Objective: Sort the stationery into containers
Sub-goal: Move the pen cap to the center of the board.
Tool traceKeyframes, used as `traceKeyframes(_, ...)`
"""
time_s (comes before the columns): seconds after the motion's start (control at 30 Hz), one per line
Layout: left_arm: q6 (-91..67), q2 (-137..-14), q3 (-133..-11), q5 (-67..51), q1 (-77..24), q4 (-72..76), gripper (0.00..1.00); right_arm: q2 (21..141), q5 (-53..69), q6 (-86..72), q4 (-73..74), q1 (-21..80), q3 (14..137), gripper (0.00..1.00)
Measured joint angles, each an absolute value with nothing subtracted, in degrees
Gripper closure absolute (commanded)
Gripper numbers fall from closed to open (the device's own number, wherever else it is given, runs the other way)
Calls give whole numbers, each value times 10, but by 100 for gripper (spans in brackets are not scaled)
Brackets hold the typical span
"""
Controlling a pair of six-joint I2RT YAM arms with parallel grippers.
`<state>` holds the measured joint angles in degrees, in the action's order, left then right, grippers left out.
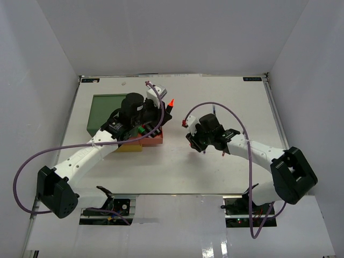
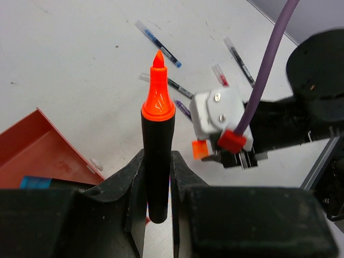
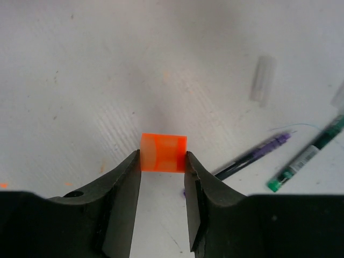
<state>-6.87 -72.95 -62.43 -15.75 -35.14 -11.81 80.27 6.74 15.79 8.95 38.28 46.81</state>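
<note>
Left arm (image 1: 86,156) was stretched forward and inward from its base, elbow bent. Left gripper (image 2: 157,161) was clamped on an uncapped orange highlighter (image 2: 157,134) standing tip-up between the jaws. Right arm (image 1: 258,153) was folded inward toward the left one, wrist pitched down, right gripper (image 3: 163,161) pinching an orange cap (image 3: 164,152) at its fingertips.

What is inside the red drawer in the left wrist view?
A blue end of some item shows in the red drawer. The left gripper covers the rest of that item and the drawer's near part.
</note>
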Motion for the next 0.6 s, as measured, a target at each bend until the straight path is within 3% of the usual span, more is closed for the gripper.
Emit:
traceKeyframes(0.3, -67, -718, -623, -137, -351, -116, 100, 854, 54, 183, 122, 432, 458, 62)
traceKeyframes(0.6, -67, -718, -622, -122, -351, -116, 100, 886, 27, 192, 133, 442, 458, 41)
